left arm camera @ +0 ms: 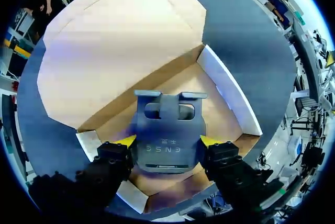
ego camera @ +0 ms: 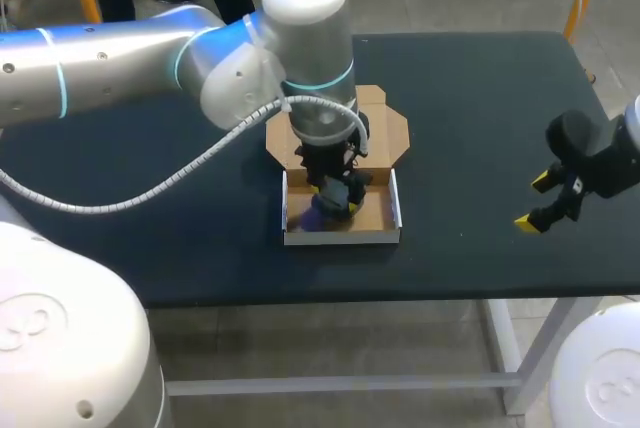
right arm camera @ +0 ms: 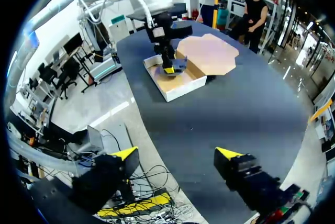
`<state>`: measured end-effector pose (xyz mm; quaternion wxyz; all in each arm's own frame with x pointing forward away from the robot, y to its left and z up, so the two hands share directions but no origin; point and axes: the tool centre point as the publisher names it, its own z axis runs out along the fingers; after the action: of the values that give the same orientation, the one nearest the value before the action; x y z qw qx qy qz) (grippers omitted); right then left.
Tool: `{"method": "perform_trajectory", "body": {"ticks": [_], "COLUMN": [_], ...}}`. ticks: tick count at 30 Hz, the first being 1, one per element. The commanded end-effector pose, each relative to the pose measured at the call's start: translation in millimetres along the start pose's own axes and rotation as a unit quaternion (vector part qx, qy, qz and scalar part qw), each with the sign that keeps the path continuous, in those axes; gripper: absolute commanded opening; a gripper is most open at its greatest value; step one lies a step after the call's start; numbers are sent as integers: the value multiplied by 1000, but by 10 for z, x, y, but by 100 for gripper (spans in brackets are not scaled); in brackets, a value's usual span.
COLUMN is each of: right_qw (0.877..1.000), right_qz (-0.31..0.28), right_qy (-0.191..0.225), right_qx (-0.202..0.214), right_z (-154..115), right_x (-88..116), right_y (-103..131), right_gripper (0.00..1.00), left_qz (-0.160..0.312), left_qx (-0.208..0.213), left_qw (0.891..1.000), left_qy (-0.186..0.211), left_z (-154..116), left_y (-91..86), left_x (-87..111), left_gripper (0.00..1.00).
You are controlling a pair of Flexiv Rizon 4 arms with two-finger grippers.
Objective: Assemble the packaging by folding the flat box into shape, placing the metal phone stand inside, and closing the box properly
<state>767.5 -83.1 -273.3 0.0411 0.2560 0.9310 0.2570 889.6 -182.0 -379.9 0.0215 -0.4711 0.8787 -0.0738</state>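
Box [ego camera: 341,238]: folded up into a shallow tray with white outer walls and a brown cardboard inside. It sits on the dark table [ego camera: 480,98] near the middle, close to the front edge. The lid flap [ego camera: 388,134] is open and lies flat on the table behind the tray's far wall; its corners are cut at an angle.

Metal phone stand [left arm camera: 167,130]: a dark grey plate with two rounded cut-outs and two small lips at the end farthest from the gripper. It is inside the tray, over the brown floor and between the side walls, roughly centred. Cannot tell whether its underside rests on the floor.

Left gripper [left arm camera: 168,141]: reaches straight down into the tray from above. It is clamped on the phone stand, with one yellow fingertip [left arm camera: 127,140] pressed to each side edge of the plate. The fingers stand fairly wide apart, as wide as the stand. They do not appear to touch the tray walls.

Right gripper [ego camera: 535,201]: over the right side of the table, well apart from the box. Its fingers are spread wide with nothing between them. Its wrist view shows only bare table top ahead, with the box far beyond.
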Motion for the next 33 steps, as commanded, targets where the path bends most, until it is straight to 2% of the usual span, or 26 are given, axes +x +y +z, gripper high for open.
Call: {"method": "perform_trajectory", "body": {"ticks": [1, 15, 16, 17, 18, 19, 25, 33], "right_qw": [1000, 1000, 1000, 1000, 1000, 1000, 1000, 1000], "right_qz": [-1, -1, -1, -1, -1, -1, -1, -1], "right_qy": [1, 1, 1, 1, 1, 1, 1, 1], "right_qx": [-2, -2, -2, -2, -2, -2, -2, -2], "right_z": [-18, -18, -18, -18, -18, -18, -18, -18], "right_x": [3, 3, 3, 3, 3, 3, 3, 3], "right_y": [-8, -8, -8, -8, -8, -8, -8, -8], "right_gripper": [100, 100, 100, 100, 100, 100, 100, 100], "left_qz": [-1, -9, -11, -13, -13, -14, -34, -80], "left_qx": [-8, -24, -26, -27, -27, -27, -33, -19], "left_qw": [1000, 1000, 1000, 1000, 1000, 1000, 999, 996], "left_qy": [1, -1, -2, -2, -2, -2, 3, -19], "left_z": [27, 188, 193, 193, 192, 178, 58, -115], "left_y": [-34, -7, -9, -8, -9, -11, 7, 79], "left_x": [18, 38, 37, 37, 38, 41, 71, 190], "left_gripper": [0, 0, 23, 62, 91, 100, 100, 100]}}
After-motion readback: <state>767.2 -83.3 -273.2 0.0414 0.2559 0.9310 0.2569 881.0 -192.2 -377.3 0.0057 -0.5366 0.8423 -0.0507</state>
